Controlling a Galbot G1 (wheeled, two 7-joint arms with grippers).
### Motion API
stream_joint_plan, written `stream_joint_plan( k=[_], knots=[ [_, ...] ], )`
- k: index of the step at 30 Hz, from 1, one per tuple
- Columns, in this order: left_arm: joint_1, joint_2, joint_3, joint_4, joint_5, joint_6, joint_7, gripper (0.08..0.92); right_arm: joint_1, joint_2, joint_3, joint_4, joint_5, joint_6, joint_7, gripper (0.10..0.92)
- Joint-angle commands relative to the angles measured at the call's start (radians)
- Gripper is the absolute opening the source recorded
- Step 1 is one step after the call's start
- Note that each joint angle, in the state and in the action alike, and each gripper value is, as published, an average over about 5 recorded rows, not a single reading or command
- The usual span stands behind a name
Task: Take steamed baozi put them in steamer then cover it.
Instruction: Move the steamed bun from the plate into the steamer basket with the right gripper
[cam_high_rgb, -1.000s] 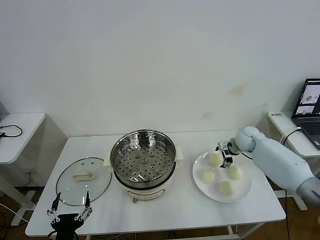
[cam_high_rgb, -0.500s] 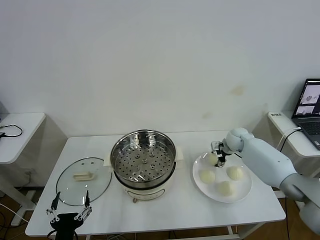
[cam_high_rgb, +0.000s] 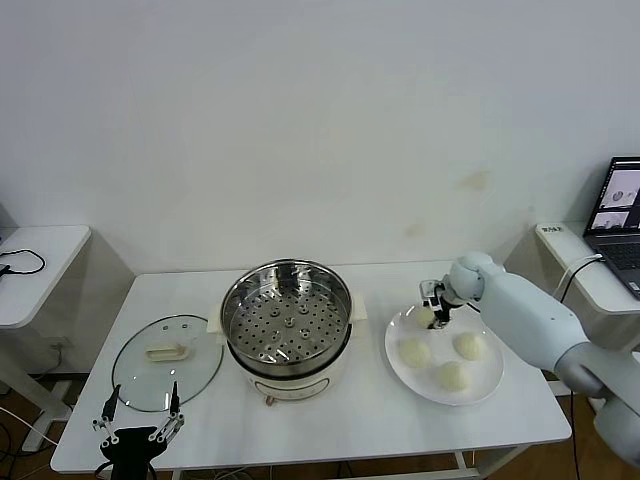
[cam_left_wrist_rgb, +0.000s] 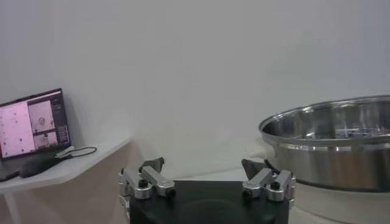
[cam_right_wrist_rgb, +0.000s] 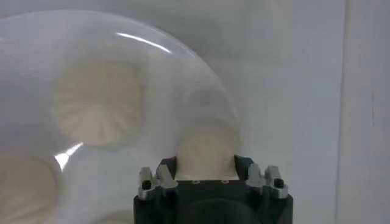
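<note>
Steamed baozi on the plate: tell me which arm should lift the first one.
Right. The right gripper already straddles the far baozi on the plate, jaws either side. The left gripper hangs open near the cover.

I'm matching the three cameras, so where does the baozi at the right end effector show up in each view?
Head view: the baozi lies at the far edge of the white plate, at the right end effector.
Right wrist view: the baozi sits between the right end effector's fingertips.
Left wrist view: not in it; the steamer and the parked left end effector are.
Shared landmark: the white plate, in head and right wrist views.
</note>
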Motion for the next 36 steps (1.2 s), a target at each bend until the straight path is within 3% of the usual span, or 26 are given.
stream_joint_plan(
  k=[1, 11, 17, 27, 36],
  knots=[
    [-0.001, 0.001, 0.001, 0.002, 0.000, 0.000, -0.001, 0.823, 0.070, -0.090, -0.075, 0.127, 0.121, -0.018, -0.031, 0.532],
    [-0.007, 0.008, 0.009, 0.008, 0.000, 0.002, 0.000, 0.823, 0.246, -0.241, -0.212, 0.366, 0.311, -0.044, -0.035, 0.516],
    [-0.016, 0.015, 0.013, 0.018, -0.004, 0.005, 0.001, 0.823, 0.433, -0.244, -0.340, 0.444, 0.424, -0.053, -0.038, 0.518],
    [-0.029, 0.030, 0.017, 0.025, -0.013, 0.004, 0.006, 0.823, 0.697, -0.103, -0.515, 0.475, 0.599, -0.049, -0.005, 0.518],
    [-0.039, 0.033, 0.009, 0.023, -0.023, 0.006, 0.008, 0.823, 0.692, 0.147, -0.580, 0.375, 0.656, 0.036, 0.062, 0.518]
  ],
)
